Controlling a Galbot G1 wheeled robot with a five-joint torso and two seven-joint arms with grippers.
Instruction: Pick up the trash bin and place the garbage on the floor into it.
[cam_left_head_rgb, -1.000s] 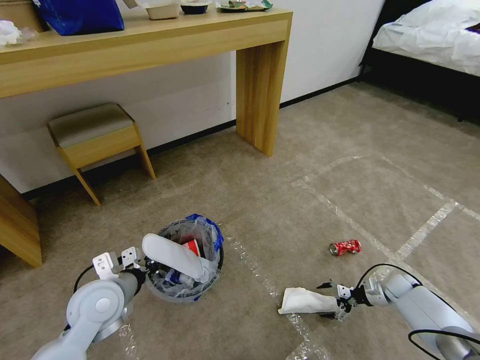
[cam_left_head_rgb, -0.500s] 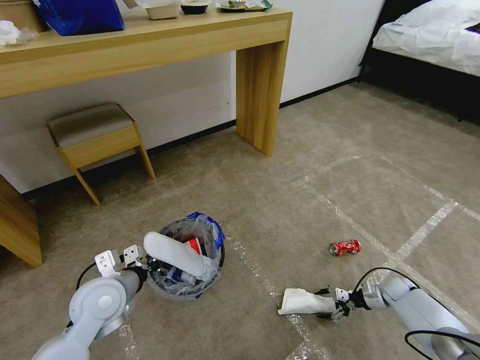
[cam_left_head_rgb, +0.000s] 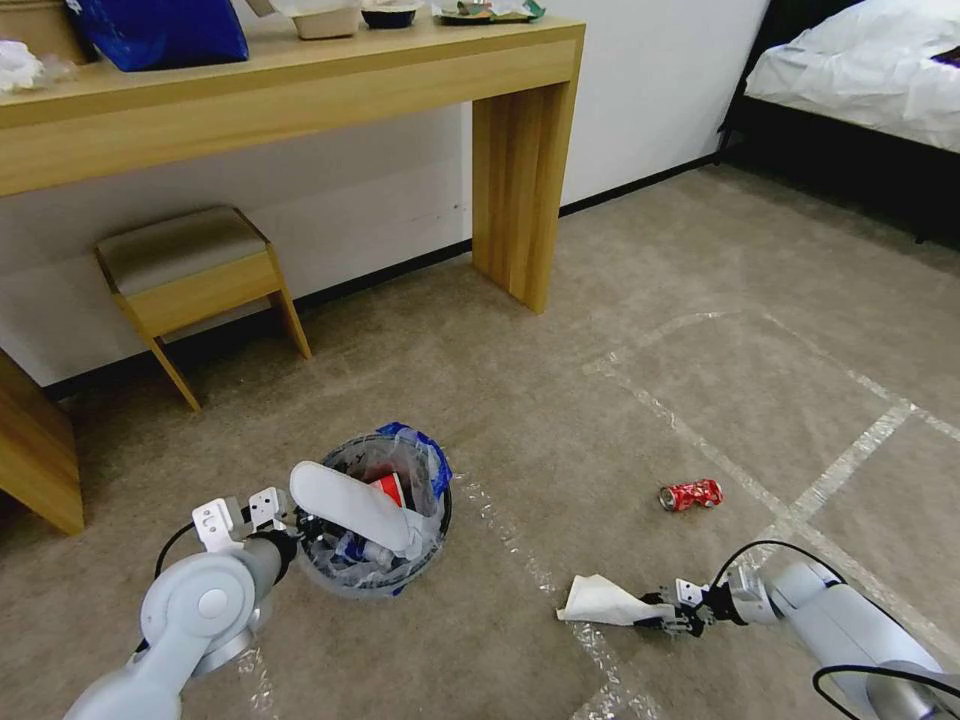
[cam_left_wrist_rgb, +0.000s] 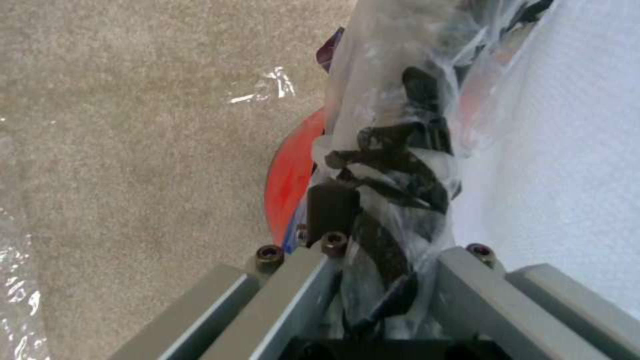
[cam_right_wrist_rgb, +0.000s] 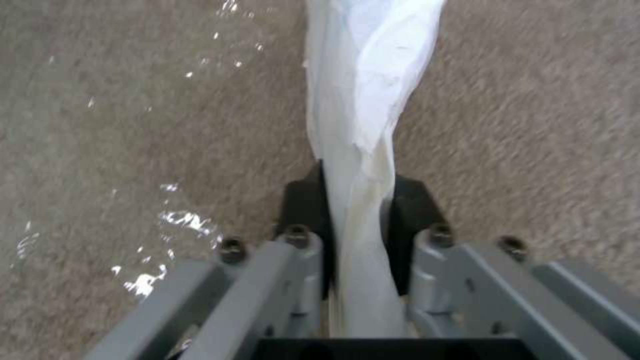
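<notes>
Right gripper (cam_left_head_rgb: 668, 613) pinching crumpled white tissue (cam_left_head_rgb: 600, 603), beige carpet (cam_left_head_rgb: 640, 420)

small round trash bin (cam_left_head_rgb: 375, 540) lined with clear plastic bag sits on beige carpet floor (cam_left_head_rgb: 600, 400), flat white slipper (cam_left_head_rgb: 350, 507) poking out. left gripper (cam_left_head_rgb: 300, 528) at bin rim. right gripper (cam_left_head_rgb: 655, 612) pinches crumpled white tissue (cam_left_head_rgb: 600, 602). red drink can (cam_left_head_rgb: 691, 494) lies nearby.

Wooden desk (cam_left_head_rgb: 300, 95) along the white wall (cam_left_head_rgb: 640, 90), far ahead of both sets of jaws. On its top: blue bag (cam_left_head_rgb: 160, 30), food containers (cam_left_head_rgb: 330, 18). Padded wooden stool (cam_left_head_rgb: 190, 275) tucked under it, well beyond the left jaws. Bed with white bedding (cam_left_head_rgb: 860, 75) far off, ahead of the right jaws. Dark baseboard (cam_left_head_rgb: 630, 190) at the wall's foot.
</notes>
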